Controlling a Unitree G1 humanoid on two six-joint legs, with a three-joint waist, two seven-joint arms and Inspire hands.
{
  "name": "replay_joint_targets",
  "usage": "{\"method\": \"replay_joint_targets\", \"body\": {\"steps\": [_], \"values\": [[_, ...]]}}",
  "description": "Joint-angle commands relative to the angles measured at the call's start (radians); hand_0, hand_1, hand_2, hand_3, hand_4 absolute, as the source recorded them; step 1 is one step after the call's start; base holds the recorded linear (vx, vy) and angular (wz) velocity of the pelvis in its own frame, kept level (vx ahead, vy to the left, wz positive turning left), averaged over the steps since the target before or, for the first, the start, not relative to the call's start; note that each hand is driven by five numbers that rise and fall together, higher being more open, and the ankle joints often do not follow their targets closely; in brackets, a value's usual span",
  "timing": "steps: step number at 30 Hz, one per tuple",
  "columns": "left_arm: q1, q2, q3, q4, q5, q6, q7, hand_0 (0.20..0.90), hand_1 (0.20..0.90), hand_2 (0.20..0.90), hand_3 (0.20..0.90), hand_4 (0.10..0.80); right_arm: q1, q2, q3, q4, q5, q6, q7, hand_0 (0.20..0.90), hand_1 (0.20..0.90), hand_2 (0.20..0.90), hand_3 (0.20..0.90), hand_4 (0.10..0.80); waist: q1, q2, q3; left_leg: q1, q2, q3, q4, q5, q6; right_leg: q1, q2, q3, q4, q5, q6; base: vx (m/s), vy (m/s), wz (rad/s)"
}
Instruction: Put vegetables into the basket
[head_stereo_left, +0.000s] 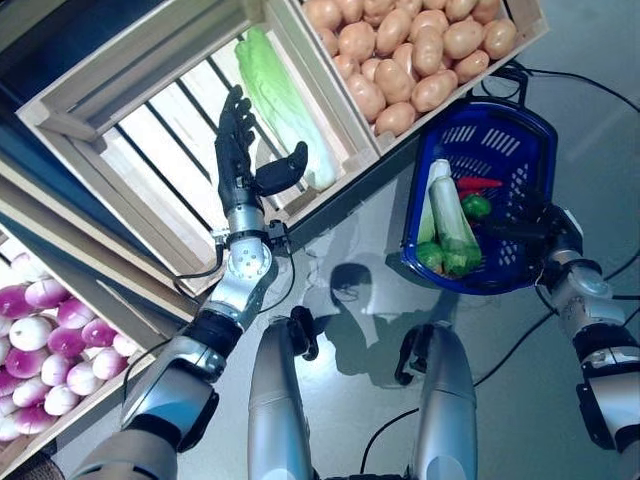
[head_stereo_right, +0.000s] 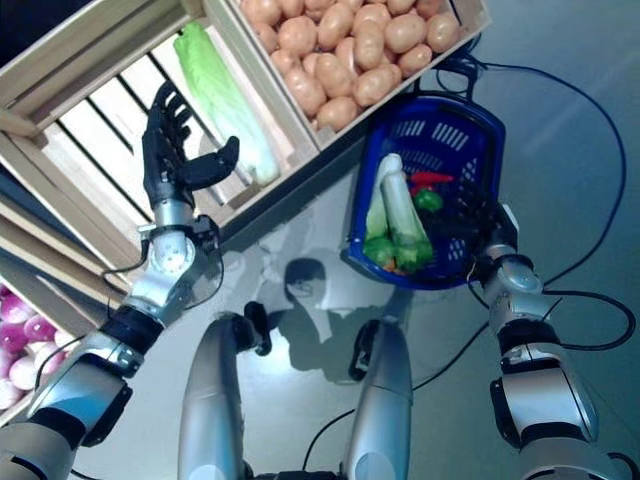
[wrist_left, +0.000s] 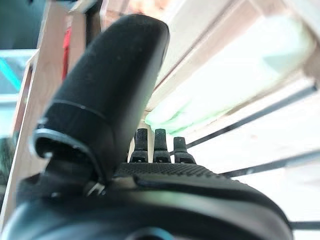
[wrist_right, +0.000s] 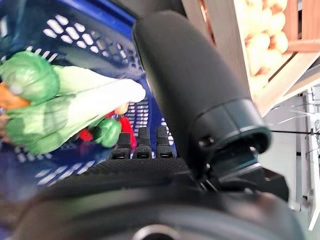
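Vegetables fill the stall ahead; a pale green cabbage (head_stereo_left: 285, 105) lies alone on the slats of a wooden crate (head_stereo_left: 130, 160), lengthwise along the crate's right wall; the left hand (head_stereo_left: 243, 150) hovers over those slats just beside the cabbage, fingers straight and spread, thumb standing out toward the white stem end, holding nothing; whether the thumb touches the cabbage I cannot tell; in the left wrist view the cabbage shows as a pale green blur past the fingertips (wrist_left: 155, 145).

Potatoes (head_stereo_left: 400, 50) are heaped in the neighbouring crate to the right; purple and white onions (head_stereo_left: 40, 340) sit in a lower crate at the near left.

To the right, a blue basket (head_stereo_left: 520, 130) hangs by the potato crate's front corner; it holds a second cabbage (head_stereo_left: 445, 215) lying lengthwise, a red pepper (head_stereo_left: 478, 184), a green pepper (head_stereo_left: 476, 207) just beside it, and some orange vegetable showing near the cabbage's end in the right wrist view; the right hand (head_stereo_left: 560, 232) is at the basket's right rim, its fingers spread.
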Motion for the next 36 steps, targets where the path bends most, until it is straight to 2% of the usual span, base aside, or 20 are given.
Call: {"method": "replay_joint_targets", "body": {"steps": [1, 5, 12, 15, 20, 22, 28, 33, 36], "values": [[-0.163, 0.125, -0.02, 0.036, 0.261, 0.008, 0.138, 0.9, 0.9, 0.9, 0.9, 0.8, -0.009, -0.025, -0.006, -0.01, 0.091, -0.07, 0.061, 0.9, 0.9, 0.9, 0.9, 0.8, 0.001, -0.027, -0.033, 0.153, 0.035, 0.027, -0.002, -0.184, -0.032, 0.008, 0.018, 0.01, -0.161, 0.18, -0.027, 0.0, 0.0, 0.0], [-0.207, 0.253, -0.05, 0.144, 0.406, 0.093, 0.157, 0.9, 0.9, 0.9, 0.9, 0.8, 0.041, -0.054, -0.014, -0.003, 0.114, -0.08, 0.1, 0.9, 0.9, 0.9, 0.9, 0.8, -0.011, -0.023, -0.034, 0.146, 0.05, 0.032, 0.019, -0.189, -0.039, 0.0, 0.02, 0.017, -0.152, 0.176, -0.03, 0.014, 0.008, -0.18], [-0.199, 0.406, -0.097, 0.288, 0.615, 0.186, 0.132, 0.9, 0.9, 0.9, 0.9, 0.8, 0.106, -0.091, -0.011, 0.003, 0.107, -0.095, 0.127, 0.9, 0.9, 0.9, 0.9, 0.8, -0.024, -0.004, -0.026, 0.144, 0.063, 0.045, 0.021, -0.193, -0.05, -0.011, 0.014, 0.028, -0.145, 0.166, -0.034, -0.006, 0.038, -0.06], [-0.198, 0.449, -0.127, 0.319, 0.673, 0.201, 0.129, 0.9, 0.9, 0.9, 0.9, 0.8, 0.103, -0.111, -0.006, 0.015, 0.111, -0.091, 0.131, 0.9, 0.9, 0.9, 0.9, 0.8, -0.026, 0.004, -0.021, 0.143, 0.065, 0.053, 0.015, -0.19, -0.056, -0.014, 0.011, 0.033, -0.148, 0.165, -0.035, -0.022, 0.054, -0.06], [-0.223, 0.494, -0.191, 0.353, 0.806, 0.204, 0.112, 0.9, 0.9, 0.9, 0.9, 0.8, 0.076, -0.146, 0.004, 0.043, 0.119, -0.086, 0.147, 0.9, 0.9, 0.9, 0.9, 0.8, -0.028, 0.02, -0.017, 0.136, 0.069, 0.062, 0.018, -0.192, -0.06, -0.027, 0.003, 0.04, -0.14, 0.162, -0.034, -0.02, 0.05, 0.0], [-0.244, 0.514, -0.238, 0.361, 0.822, 0.202, 0.089, 0.9, 0.9, 0.9, 0.9, 0.8, 0.058, -0.161, 0.013, 0.052, 0.099, -0.084, 0.158, 0.9, 0.9, 0.9, 0.9, 0.8, -0.031, 0.027, -0.013, 0.131, 0.072, 0.068, 0.021, -0.192, -0.062, -0.033, -0.002, 0.042, -0.137, 0.162, -0.032, -0.025, 0.052, 0.01], [-0.285, 0.536, -0.304, 0.371, 0.881, 0.167, 0.083, 0.9, 0.9, 0.9, 0.9, 0.8, 0.027, -0.175, 0.042, 0.059, 0.081, -0.075, 0.16, 0.9, 0.9, 0.9, 0.9, 0.8, -0.036, 0.036, -0.006, 0.121, 0.078, 0.074, 0.029, -0.193, -0.064, -0.047, -0.005, 0.05, -0.13, 0.164, -0.03, -0.011, 0.041, -0.04], [-0.309, 0.557, -0.366, 0.361, 0.934, 0.151, 0.142, 0.9, 0.9, 0.9, 0.9, 0.8, 0.024, -0.185, 0.032, 0.07, 0.134, -0.061, 0.189, 0.9, 0.9, 0.9, 0.9, 0.8, -0.043, 0.045, -0.003, 0.104, 0.082, 0.08, 0.029, -0.19, -0.067, -0.064, -0.007, 0.056, -0.13, 0.169, -0.027, -0.005, 0.021, -0.02], [-0.314, 0.559, -0.371, 0.354, 0.946, 0.16, 0.188, 0.9, 0.9, 0.9, 0.9, 0.8, 0.034, -0.179, 0.03, 0.058, 0.128, -0.068, 0.189, 0.9, 0.9, 0.9, 0.9, 0.8, -0.045, 0.046, -0.003, 0.099, 0.083, 0.082, 0.027, -0.188, -0.068, -0.071, -0.006, 0.059, -0.133, 0.171, -0.026, 0.0, 0.0, 0.0]]}}
